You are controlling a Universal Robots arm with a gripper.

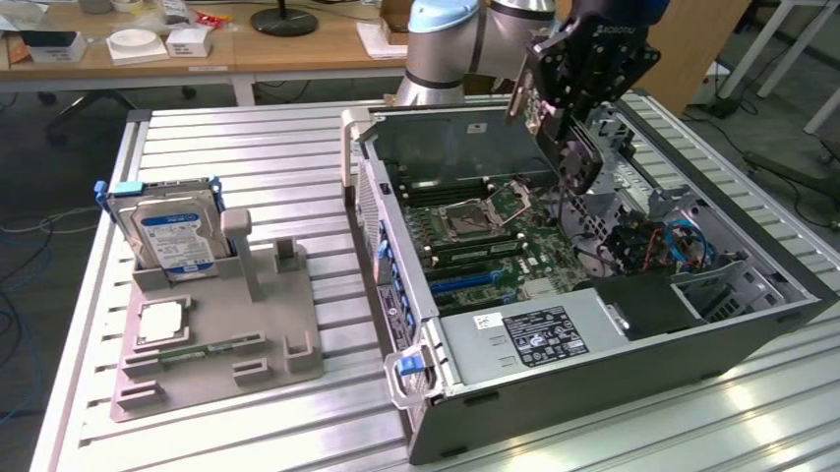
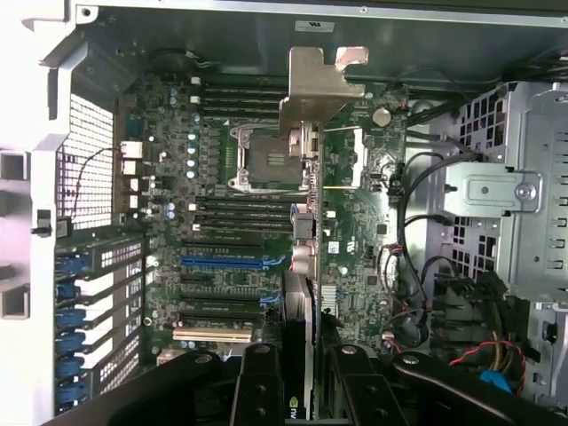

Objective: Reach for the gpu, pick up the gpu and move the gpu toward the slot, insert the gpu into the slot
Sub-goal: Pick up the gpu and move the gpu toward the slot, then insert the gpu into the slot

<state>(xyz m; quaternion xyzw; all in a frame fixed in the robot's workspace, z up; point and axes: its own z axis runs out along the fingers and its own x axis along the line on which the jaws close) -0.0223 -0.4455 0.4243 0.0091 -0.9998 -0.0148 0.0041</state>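
Wrist view: my hand (image 2: 306, 383) pinches the gpu (image 2: 304, 235) edge-on above the motherboard (image 2: 355, 222), mid-carry by my judgement, and it needs its lower edge squared over the blue slot (image 2: 222, 262).

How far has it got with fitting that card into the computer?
Done: the pickup. The gripper is shut on the gpu and holds it over the motherboard of the open case. Left: seating it. The card is not yet in the blue slot.
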